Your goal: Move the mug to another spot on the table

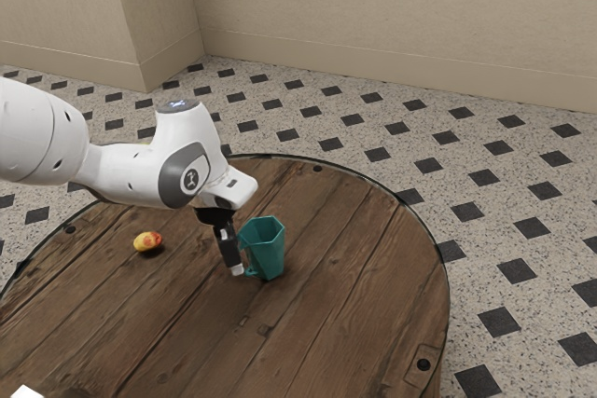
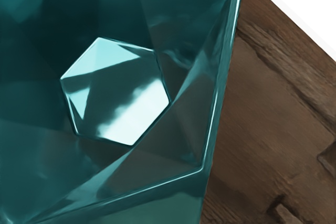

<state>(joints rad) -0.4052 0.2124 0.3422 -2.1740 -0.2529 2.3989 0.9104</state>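
A teal, faceted mug (image 1: 266, 247) stands upright near the middle of the round wooden table (image 1: 326, 314). My black gripper (image 1: 233, 258) hangs straight down at the mug's side toward the exterior view's left, right against its wall and handle. The mug hides how the gripper meets it. In the wrist view I look straight down into the mug (image 2: 115, 93) from very close, onto its hexagonal floor. Its rim runs beside bare table planks (image 2: 262, 129).
A small yellow-and-red fruit (image 1: 147, 241) lies on the table to the exterior view's left of the gripper. The table's dark rim (image 1: 438, 258) curves round on the right, with tiled floor (image 1: 504, 174) beyond. Open wood lies to the mug's right and front.
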